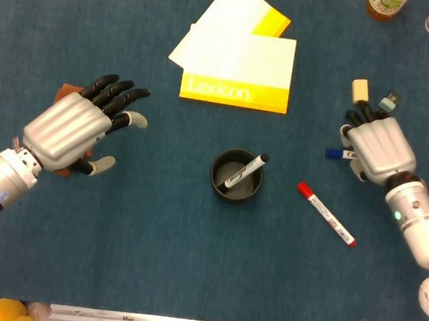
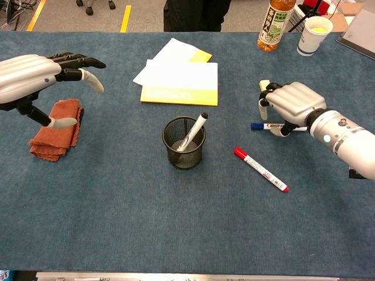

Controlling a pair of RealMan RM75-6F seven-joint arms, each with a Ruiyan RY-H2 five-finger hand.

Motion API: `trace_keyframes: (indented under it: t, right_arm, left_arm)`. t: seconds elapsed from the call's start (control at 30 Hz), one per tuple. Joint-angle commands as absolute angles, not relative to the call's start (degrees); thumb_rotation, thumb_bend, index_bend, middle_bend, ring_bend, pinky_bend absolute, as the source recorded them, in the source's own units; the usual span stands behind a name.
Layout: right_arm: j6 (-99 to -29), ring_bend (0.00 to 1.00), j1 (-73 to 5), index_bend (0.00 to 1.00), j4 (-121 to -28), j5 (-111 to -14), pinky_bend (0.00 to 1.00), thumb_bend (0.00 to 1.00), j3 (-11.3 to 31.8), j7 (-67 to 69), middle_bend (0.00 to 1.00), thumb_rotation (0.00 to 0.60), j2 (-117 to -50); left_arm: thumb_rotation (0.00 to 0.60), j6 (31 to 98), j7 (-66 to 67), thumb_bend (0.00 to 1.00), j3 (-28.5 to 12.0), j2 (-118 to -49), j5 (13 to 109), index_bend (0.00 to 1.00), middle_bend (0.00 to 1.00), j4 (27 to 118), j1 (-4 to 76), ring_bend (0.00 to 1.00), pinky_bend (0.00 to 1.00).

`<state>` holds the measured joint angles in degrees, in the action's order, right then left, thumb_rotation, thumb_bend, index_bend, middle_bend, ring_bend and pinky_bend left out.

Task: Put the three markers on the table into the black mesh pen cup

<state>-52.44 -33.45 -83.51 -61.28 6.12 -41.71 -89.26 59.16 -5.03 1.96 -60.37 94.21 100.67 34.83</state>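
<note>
The blue table point(image 1: 110, 257) carries everything; at twelve o'clock from its centre lie the yellow and white notepads point(image 1: 237, 66), and at nine o'clock a rust-coloured cloth point(image 2: 55, 129) sits under the left hand point(image 1: 75, 125), which hangs above it with fingers spread and nothing in them.

The right hand point(image 1: 379, 148) is at three o'clock, palm down directly over the blue marker point(image 2: 261, 126); only the capped end and a little of the barrel show past the palm; its fingers curl downward around the marker, but I cannot tell from either view whether they have closed on it or merely bracket it.

The black mesh pen cup point(image 2: 184, 143) stands at the table's centre with the black marker point(image 2: 194, 130) already inside, leaning toward two o'clock; the red marker point(image 1: 326, 213) lies flat at four o'clock from the cup, well apart from it and from the right hand; so one of three looks done.

A small eraser point(image 1: 360, 90) and a sharpener point(image 1: 389, 101) sit just beyond the fingertips at twelve o'clock.

To take the blue marker well, I would judge that thumb and fingers should meet across the barrel near its middle, so it lifts level rather than pivoting; the fingertips should stay short of the eraser and sharpener; the pinch should be firm before lifting, since a round barrel on cloth will roll.
</note>
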Motion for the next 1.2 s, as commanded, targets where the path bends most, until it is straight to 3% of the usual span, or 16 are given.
trace_keyframes:
  t: [0.03, 0.73, 1.2]
  right_arm:
    - [-52.31, 0.09, -34.22, 0.50, -82.69, -60.19, 0.25, 0.26, 5.84, -42.36, 0.24, 0.600, -90.30]
    - [-54.37, 0.09, -35.75, 0.58, -80.35, -59.86, 0.25, 0.26, 3.94, -41.57, 0.26, 0.600, -93.36]
    - [-56.03, 0.09, -33.40, 0.62, -99.33, -64.00, 0.25, 0.26, 10.28, -19.98, 0.28, 0.600, -80.48]
  left_arm:
    - [0.600, 59.04, -5.40, 0.25, 2.09, -60.36, 94.26, 0.27, 0.07, 100.51, 34.81, 0.00, 0.00]
    - [0.600, 59.84, -7.79, 0.25, 2.60, -59.91, 95.49, 0.28, 0.07, 99.92, 34.46, 0.00, 0.00]
    - [0.600, 59.62, -7.84, 0.25, 2.37, -59.37, 94.94, 0.28, 0.07, 100.37, 34.44, 0.00, 0.00]
